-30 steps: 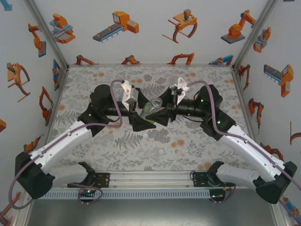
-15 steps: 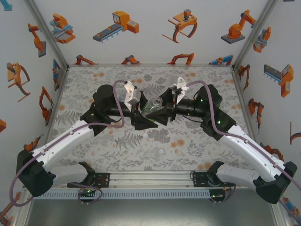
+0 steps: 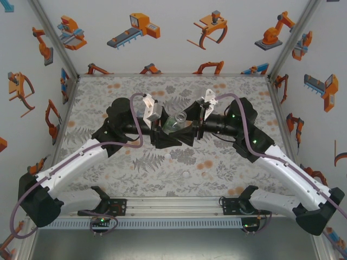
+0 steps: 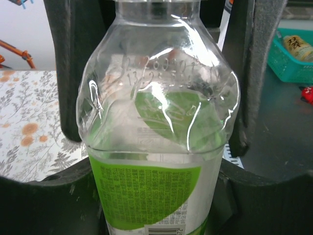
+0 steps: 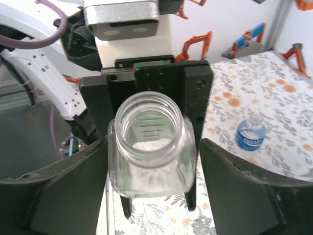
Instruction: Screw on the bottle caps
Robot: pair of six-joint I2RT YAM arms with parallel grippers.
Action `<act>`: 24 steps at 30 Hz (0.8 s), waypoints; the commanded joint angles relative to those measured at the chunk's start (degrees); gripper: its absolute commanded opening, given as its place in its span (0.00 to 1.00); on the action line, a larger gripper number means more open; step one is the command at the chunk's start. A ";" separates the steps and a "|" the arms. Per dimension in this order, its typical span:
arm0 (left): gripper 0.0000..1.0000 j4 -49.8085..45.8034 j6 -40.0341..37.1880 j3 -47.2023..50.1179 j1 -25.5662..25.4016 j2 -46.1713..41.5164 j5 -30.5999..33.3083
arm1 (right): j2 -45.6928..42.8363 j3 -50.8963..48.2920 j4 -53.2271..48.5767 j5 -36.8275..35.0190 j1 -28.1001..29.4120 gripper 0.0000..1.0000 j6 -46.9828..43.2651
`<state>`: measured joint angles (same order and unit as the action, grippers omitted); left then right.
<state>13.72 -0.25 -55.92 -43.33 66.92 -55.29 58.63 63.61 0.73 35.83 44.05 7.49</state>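
Observation:
A see-through bottle (image 3: pixel 176 122) with a green label hangs tilted above the table's middle, its mouth uncapped. My left gripper (image 3: pixel 168 135) is shut on its labelled body (image 4: pixel 151 196), both fingers pressed against the sides. My right gripper (image 3: pixel 183 132) stands open around the bottle's shoulder (image 5: pixel 149 156), with a gap showing at its right finger (image 5: pixel 244 186). The open neck (image 5: pixel 148 122) faces the right wrist camera. A blue-labelled bottle (image 5: pixel 250 133) stands on the table beyond. A small whitish round cap (image 5: pixel 192 214) lies on the table under the held bottle.
The flowered table mat (image 3: pixel 135 162) spreads under both arms. White walls with orange robot pictures close in the left, back and right sides. Past the table, a teal basket (image 4: pixel 293 61) shows in the left wrist view.
My left gripper has closed onto the bottle's body. The right gripper's jaws have widened off the bottle. Both wrists have shifted only slightly.

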 commanded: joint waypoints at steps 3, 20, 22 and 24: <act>0.42 -6.07 -4.80 0.01 2.44 -3.67 2.46 | -4.53 3.38 -7.10 -5.66 -0.02 0.75 -4.83; 0.00 -21.11 -11.81 -3.80 16.50 -6.17 3.78 | -3.89 0.61 -32.97 -34.07 -0.09 0.68 7.43; 0.00 -20.90 -11.53 -3.48 18.39 -5.93 4.15 | -3.40 -1.42 -34.76 -36.28 -0.19 0.67 10.29; 0.00 -20.35 -11.35 -2.86 19.61 -5.82 4.60 | -2.39 -2.58 -37.26 -37.59 -0.54 0.65 13.40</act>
<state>-5.76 -10.02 -57.63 -25.12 60.97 -50.72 55.31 62.65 -30.70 3.55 43.94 14.41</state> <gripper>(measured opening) 0.510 0.658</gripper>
